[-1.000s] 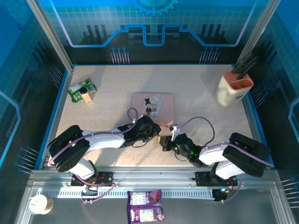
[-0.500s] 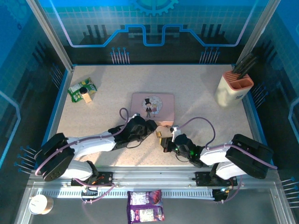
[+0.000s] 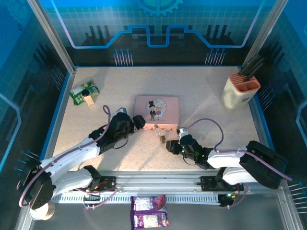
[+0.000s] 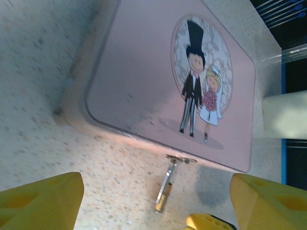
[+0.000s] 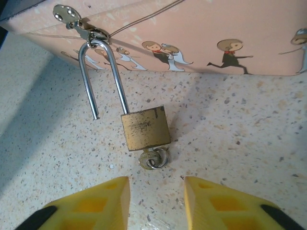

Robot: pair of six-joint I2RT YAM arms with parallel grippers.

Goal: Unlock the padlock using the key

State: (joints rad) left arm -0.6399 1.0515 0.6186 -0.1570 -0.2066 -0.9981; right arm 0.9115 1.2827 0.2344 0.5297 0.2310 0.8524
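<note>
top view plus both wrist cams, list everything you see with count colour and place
table: 1, speckled beige, under everything
tin: 1, pink, centre of table
padlock: 1, brass, lying in front of the tin, shackle open and hooked in the tin's hasp
key: 1, silver, in the padlock's bottom
holder: 1, cream and orange, far right corner, dark handles in it
green packet: 1, far left
tan item: 1, at the packet, too small to tell
purple packet: 1, near rail, middle
cup: 1, white, near left corner
left claw: 1, yellow, open, left of the padlock
right claw: 1, yellow, open, just short of the key
</note>
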